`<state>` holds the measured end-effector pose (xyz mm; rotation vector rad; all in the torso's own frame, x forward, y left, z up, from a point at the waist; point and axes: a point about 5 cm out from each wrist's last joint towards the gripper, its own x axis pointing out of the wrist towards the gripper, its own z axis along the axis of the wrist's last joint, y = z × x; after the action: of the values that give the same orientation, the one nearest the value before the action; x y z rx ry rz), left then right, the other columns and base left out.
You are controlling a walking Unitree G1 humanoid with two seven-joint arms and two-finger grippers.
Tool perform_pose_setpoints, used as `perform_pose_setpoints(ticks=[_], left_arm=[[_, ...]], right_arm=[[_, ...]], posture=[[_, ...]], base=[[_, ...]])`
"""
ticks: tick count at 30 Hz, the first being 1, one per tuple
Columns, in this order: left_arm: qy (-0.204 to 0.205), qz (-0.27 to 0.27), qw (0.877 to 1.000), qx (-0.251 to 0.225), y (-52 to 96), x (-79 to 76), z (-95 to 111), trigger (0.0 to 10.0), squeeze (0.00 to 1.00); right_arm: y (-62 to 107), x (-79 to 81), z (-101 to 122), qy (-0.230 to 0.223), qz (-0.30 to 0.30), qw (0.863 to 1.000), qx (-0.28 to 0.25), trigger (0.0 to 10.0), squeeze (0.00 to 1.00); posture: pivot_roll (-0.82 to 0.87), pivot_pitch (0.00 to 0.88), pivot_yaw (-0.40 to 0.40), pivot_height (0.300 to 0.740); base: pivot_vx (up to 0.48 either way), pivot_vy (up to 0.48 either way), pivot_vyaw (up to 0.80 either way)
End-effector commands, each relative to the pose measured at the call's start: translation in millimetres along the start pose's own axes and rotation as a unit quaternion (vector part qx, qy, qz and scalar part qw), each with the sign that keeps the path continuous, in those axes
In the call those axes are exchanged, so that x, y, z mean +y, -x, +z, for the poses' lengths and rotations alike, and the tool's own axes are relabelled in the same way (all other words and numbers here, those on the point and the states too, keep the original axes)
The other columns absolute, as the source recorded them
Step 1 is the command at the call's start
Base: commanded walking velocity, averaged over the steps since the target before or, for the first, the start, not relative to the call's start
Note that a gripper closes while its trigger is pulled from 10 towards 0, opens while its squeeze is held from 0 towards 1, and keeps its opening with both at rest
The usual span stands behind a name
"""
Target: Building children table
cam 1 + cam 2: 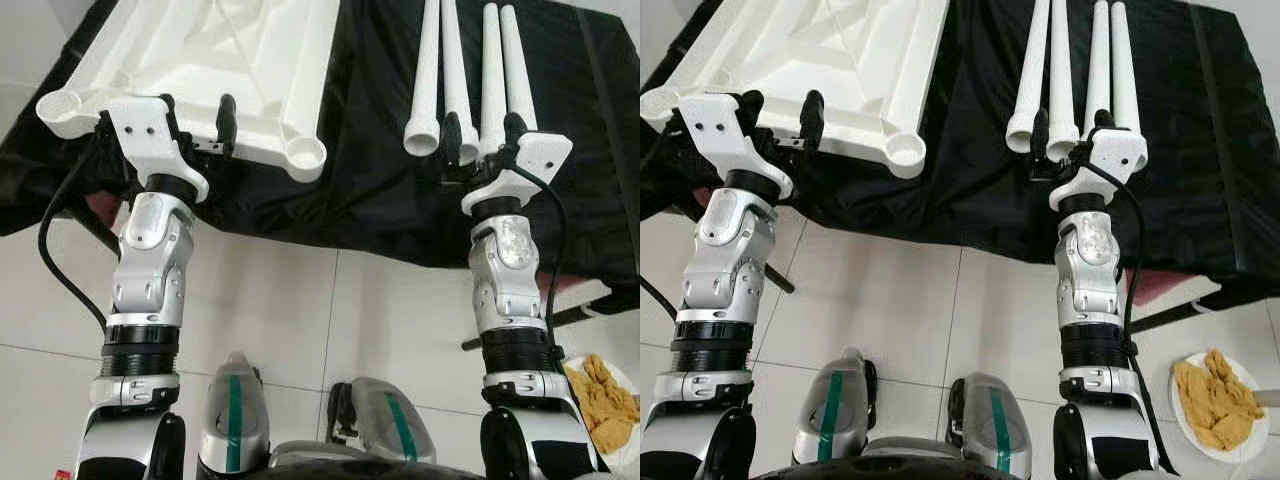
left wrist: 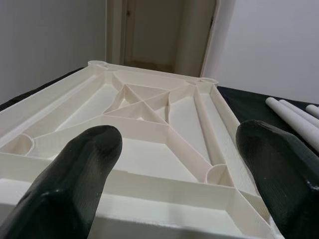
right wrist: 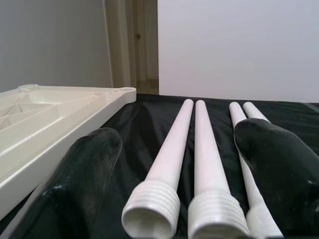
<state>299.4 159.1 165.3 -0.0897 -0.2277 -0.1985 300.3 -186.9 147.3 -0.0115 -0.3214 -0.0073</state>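
A white plastic tabletop (image 1: 230,50) lies upside down on the black cloth (image 1: 380,170), its ribs and round corner sockets (image 1: 305,155) facing up. To its right, several white tapered legs (image 1: 470,70) lie side by side with their threaded ends (image 3: 152,211) toward me. My left gripper (image 1: 197,110) is open at the tabletop's near edge, its fingers (image 2: 75,169) spread over the near rim. My right gripper (image 1: 483,128) is open at the legs' near ends, its fingers (image 3: 79,174) on either side of them and not closed on any.
The cloth-covered table edge runs across in front of me, with white floor tiles below. A plate (image 1: 1255,445) holding something yellow-brown sits on the floor at my right. A dark table support (image 1: 520,325) sticks out near my right arm. A doorway (image 2: 159,35) lies beyond the table.
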Motion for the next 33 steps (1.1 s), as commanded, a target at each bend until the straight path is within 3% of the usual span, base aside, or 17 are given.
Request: perform_pose_setpoints(ticks=[1, 19, 29, 33], left_arm=[[0.000, -0.002, 1.000, -0.006, -0.3, 0.1, 2, 10.0, 0.00], [0.001, -0.004, 1.000, -0.010, -2.0, -1.4, 4, 10.0, 0.00], [0.001, -0.001, 1.000, 0.000, -4.3, -1.6, 4, 10.0, 0.00], [-0.007, -0.010, 1.000, 0.004, -7.1, -1.7, 5, 10.0, 0.00]], right_arm=[[-1.4, -2.1, 0, 0.007, 0.002, 1.000, -0.001, 10.0, 0.00], [-3.3, -4.0, 0, 0.009, -0.001, 1.000, -0.005, 10.0, 0.00], [-7.7, -3.8, 1, 0.008, 0.001, 1.000, -0.004, 10.0, 0.00], [-16.7, -4.7, 4, 0.012, 0.002, 1.000, -0.002, 10.0, 0.00]], posture=[[0.09, 0.000, -0.051, 0.740], [0.09, 0.000, -0.050, 0.740], [0.09, 0.000, -0.051, 0.740], [0.09, 0.008, -0.051, 0.740]], base=[[0.259, 0.000, 0.00], [0.259, 0.000, 0.00], [0.000, 0.000, 0.00], [0.000, 0.000, 0.00]])
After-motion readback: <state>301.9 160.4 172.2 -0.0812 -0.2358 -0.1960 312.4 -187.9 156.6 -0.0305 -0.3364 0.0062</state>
